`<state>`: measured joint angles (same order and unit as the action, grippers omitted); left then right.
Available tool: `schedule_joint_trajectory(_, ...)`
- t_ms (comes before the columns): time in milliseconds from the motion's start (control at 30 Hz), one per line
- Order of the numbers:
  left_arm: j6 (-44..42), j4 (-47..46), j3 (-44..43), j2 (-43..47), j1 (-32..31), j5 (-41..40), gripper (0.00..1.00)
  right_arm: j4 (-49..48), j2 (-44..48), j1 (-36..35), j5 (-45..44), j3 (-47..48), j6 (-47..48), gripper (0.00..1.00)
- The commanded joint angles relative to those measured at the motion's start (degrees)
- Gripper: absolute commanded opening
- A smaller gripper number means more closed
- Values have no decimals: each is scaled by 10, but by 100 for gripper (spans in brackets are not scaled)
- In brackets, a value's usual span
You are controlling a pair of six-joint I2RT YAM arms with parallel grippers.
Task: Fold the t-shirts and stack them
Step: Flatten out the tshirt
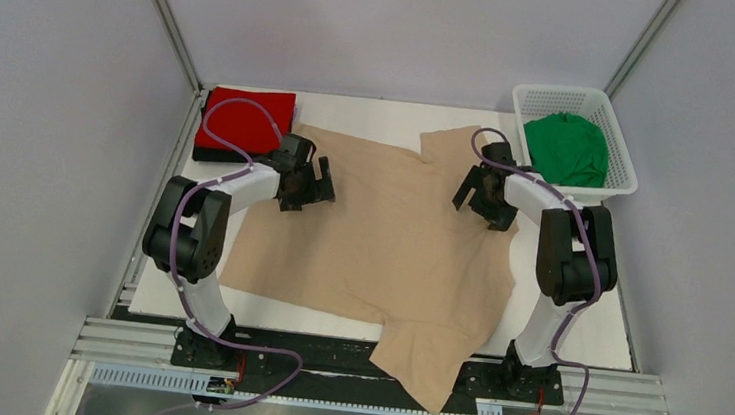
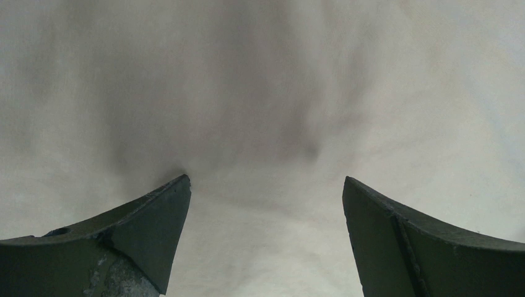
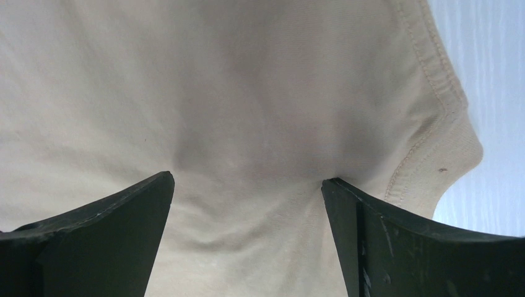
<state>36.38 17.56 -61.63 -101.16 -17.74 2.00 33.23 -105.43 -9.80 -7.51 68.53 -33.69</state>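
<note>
A beige-tan t-shirt lies spread over the white mat, one corner hanging over the near edge. My left gripper is open, its fingertips pressed down on the shirt's left part. My right gripper is open, its fingertips pressed into the cloth near a stitched collar or hem edge. A folded red t-shirt lies on a black one at the back left. A green t-shirt sits bunched in the basket.
The white lattice basket stands at the back right, on the white mat. Grey walls close in the left, back and right sides. The arm bases sit on a rail at the near edge.
</note>
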Motion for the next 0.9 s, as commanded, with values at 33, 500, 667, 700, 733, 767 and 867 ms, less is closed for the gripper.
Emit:
schedule_joint_trajectory(33,45,-5,-32,-56,19,-18,100,-6,-116,26,-10,93,23,100)
schedule_joint_trajectory(500,-12,115,-193,-17,22,-52,100,51,-72,42,-13,230,71,100)
schedule_joint_trajectory(667,27,153,-94,118,6,-71,100,6,116,25,8,73,50,100)
schedule_joint_trajectory(700,41,170,-54,161,6,-88,100,-5,154,22,26,37,45,100)
schedule_joint_trajectory(733,50,181,-35,182,6,-105,100,-18,195,22,40,-1,36,100)
schedule_joint_trajectory(767,68,210,4,225,6,-141,100,-29,231,22,55,-37,29,100)
schedule_joint_trajectory(867,111,309,69,305,11,-208,100,-67,343,25,88,-138,9,100)
